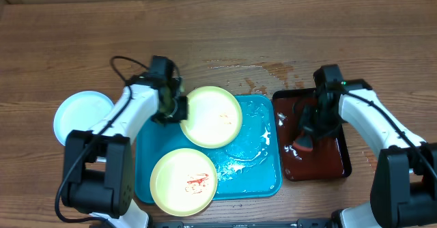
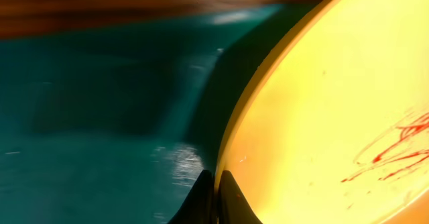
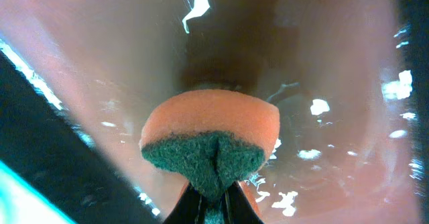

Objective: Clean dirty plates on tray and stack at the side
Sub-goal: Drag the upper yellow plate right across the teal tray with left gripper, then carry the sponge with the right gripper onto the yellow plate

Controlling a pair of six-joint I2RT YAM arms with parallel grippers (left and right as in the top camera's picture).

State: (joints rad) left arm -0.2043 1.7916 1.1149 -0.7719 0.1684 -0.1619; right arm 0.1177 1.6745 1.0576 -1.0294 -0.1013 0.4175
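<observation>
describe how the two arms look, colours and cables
Both arms have white shells and boxy black joints. A thin black cable loops off the left arm; a small green light glows on the right arm. The jaws are black and taper to narrow tips.

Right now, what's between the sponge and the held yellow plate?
In the overhead view, only wet bare floor of the turquoise tray and the dark red-brown tray's black rim.
</observation>
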